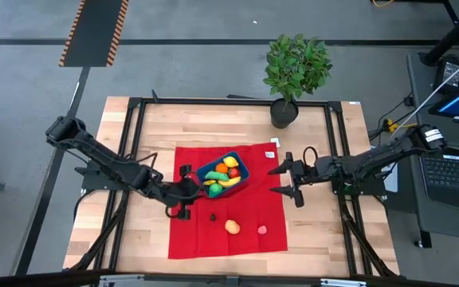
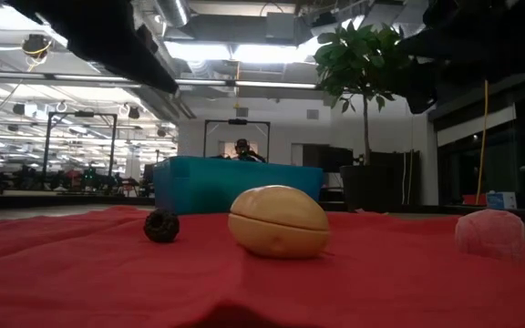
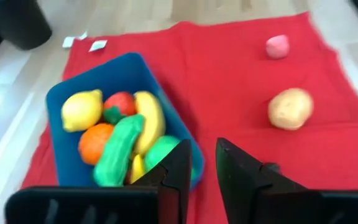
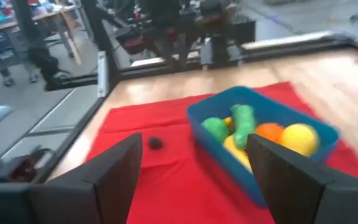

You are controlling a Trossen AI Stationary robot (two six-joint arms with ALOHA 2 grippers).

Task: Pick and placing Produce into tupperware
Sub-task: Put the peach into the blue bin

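Left gripper (image 3: 199, 163) beside blue container (image 1: 240, 171) of produce (image 3: 118, 137), jaws narrowly apart, holding nothing. Right gripper (image 4: 194, 165) near container, jaws wide, empty.

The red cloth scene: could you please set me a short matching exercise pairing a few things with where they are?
Things:
1. lemon
2. tan potato-like piece
3. potted plant
4. right gripper

Places:
a. on the bare wood behind the red cloth
b. inside the blue container
c. open, to the right of the container
d. loose on the cloth

Pairs: 1-b, 2-d, 3-a, 4-c
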